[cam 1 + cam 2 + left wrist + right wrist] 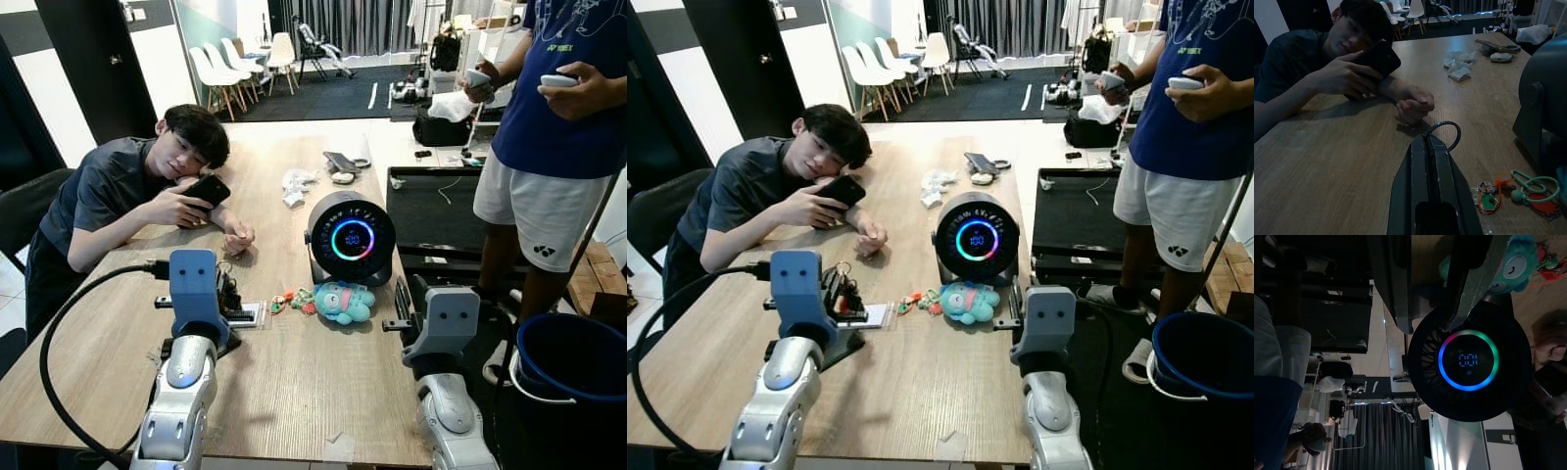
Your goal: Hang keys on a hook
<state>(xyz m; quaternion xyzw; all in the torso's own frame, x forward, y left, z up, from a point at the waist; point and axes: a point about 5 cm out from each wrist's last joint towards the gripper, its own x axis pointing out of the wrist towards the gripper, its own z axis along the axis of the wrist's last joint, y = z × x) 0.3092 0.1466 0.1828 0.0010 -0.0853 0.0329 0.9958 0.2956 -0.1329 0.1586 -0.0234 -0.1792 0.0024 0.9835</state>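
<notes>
Left wrist view: left gripper [1426, 147], fingers pressed together, a dark ring between their tips, above the wooden table [294, 382]. Keys [1488, 196] with colourful charms lie flat just beside it, the bunch's long axis running toward the blue plush toy [344, 302]. Right gripper [1435, 279], fingers parted and empty, faces the round fan [351, 238]. Bare tabletop lies nearer the robot; a seated person's hand [238, 236] rests beyond.

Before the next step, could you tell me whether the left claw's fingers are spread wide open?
No: in the left wrist view the left claw has its two black fingers pressed together, with a wire ring at their tip.
</notes>
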